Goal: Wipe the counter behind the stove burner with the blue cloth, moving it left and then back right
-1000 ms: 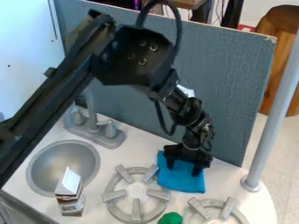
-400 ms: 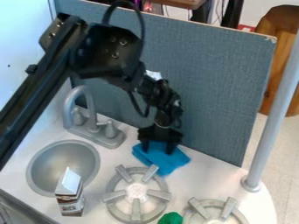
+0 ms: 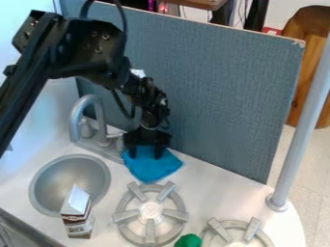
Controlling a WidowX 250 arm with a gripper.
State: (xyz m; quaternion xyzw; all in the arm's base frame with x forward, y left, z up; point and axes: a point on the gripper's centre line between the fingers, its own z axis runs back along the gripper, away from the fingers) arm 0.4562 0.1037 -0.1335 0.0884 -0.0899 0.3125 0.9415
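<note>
Bright blue cloth (image 3: 151, 170), spread in a rumpled patch on the white counter (image 3: 203, 202), a bit left of and below the centre of the frame. Right over its upper edge, the black two-finger gripper (image 3: 145, 155), hanging from the upper left and touching the fabric. Jaws parted, as far as visible, with blue showing between the tips; honestly can't tell about any fold actually being caught.

Just above and left of the cloth, the grey toy faucet (image 3: 101, 126). Just below, the round grey burner with thick spokes (image 3: 150, 231). Behind, the tall blue-grey fabric panel (image 3: 213, 87). Down at lower left, the grey round sink basin (image 3: 71, 183) with the brown-and-white carton (image 3: 77, 212) upright by its rim.

Probably worth worrying about slipping first: with jaws that wide, easy to skate over loose cloth and leave it behind. Pretty cramped by the faucet too, so maybe bumping its base or snagging a corner there. Drifting down the frame could mean catching on the burner spokes. Pressing too hard might just bunch everything up.
</note>
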